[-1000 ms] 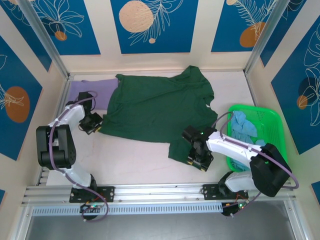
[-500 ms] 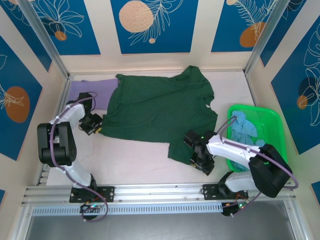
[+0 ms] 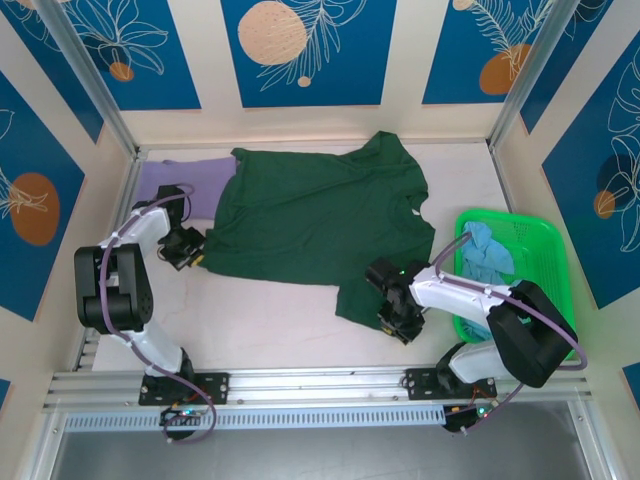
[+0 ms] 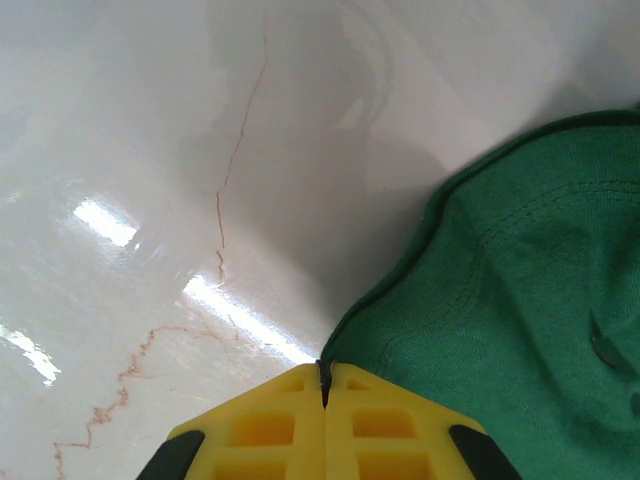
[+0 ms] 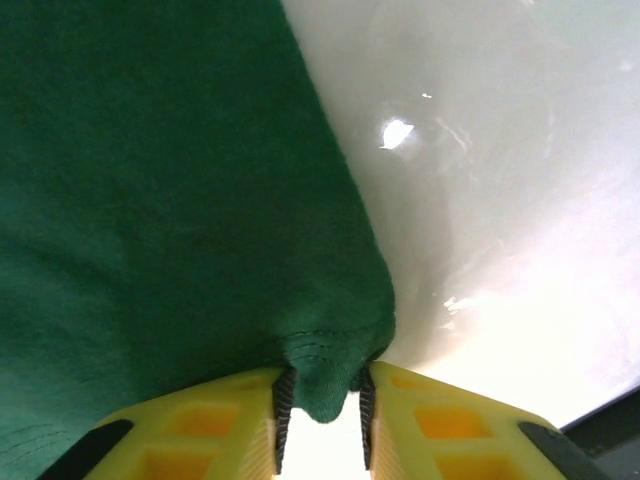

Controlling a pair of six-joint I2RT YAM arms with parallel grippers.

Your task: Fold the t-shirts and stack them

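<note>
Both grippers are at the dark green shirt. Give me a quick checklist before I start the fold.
1. Right gripper has cloth: ok. A tuck of the dark green t-shirt hem sits between its fingers.
2. Left gripper has cloth: cannot tell. It is shut and the hem meets its tips.
3. Shirt spread out: ok. It lies open on the table.
4. Shirt free of other cloth: not ok. Its far left part overlaps the lavender t-shirt.
5. Basket out of the way: ok. It stands to the right, apart from the shirt, with light blue t-shirts inside.
</note>
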